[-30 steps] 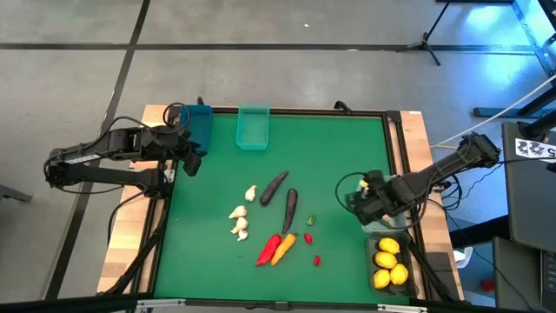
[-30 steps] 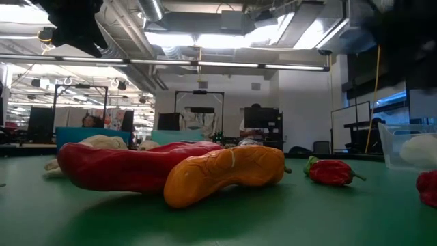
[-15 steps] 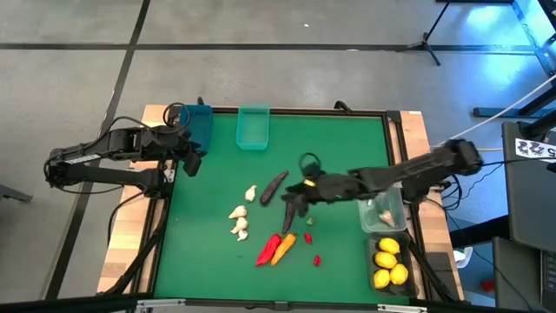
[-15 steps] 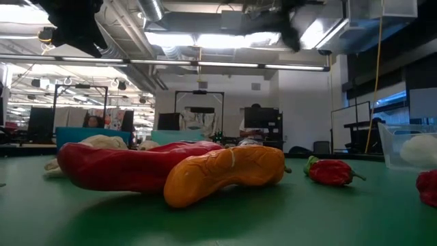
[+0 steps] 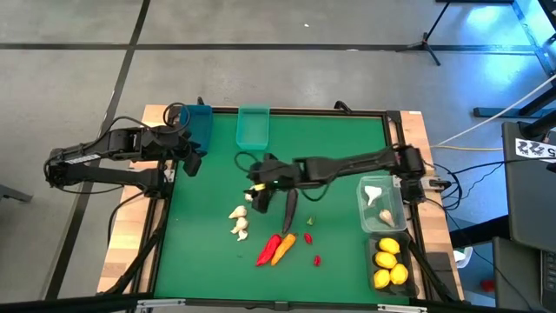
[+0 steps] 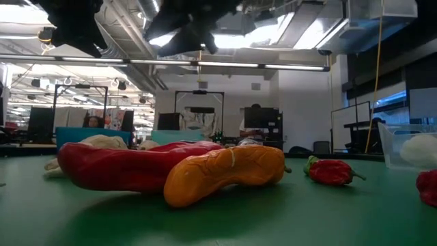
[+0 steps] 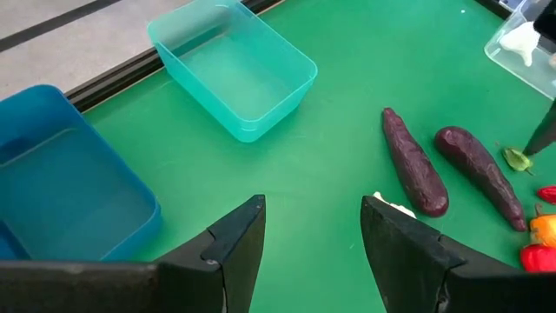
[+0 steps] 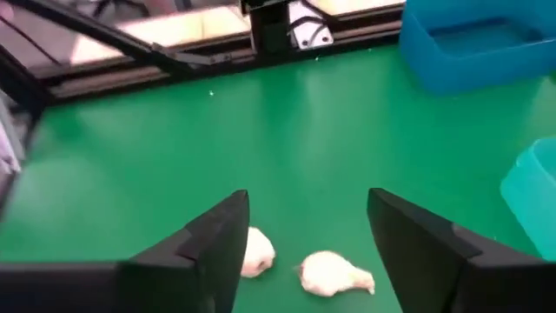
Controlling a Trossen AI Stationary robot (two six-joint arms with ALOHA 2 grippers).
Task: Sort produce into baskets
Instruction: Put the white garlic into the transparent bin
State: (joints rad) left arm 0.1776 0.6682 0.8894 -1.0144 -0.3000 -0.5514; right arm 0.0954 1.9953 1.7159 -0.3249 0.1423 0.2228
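Now I'm swinging the right gripper (image 5: 257, 184), fingers open and empty, from the clear bin (image 5: 382, 205) to the garlic (image 5: 250, 195) at frame centre, while the left gripper (image 5: 188, 153) is waiting part-open at upper left.

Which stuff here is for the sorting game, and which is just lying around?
For sorting:
garlic bulbs
eggplants
orange pepper
chili peppers
lemons
blue basket
teal basket
clear basket

Just lying around:
cables
tripod stand
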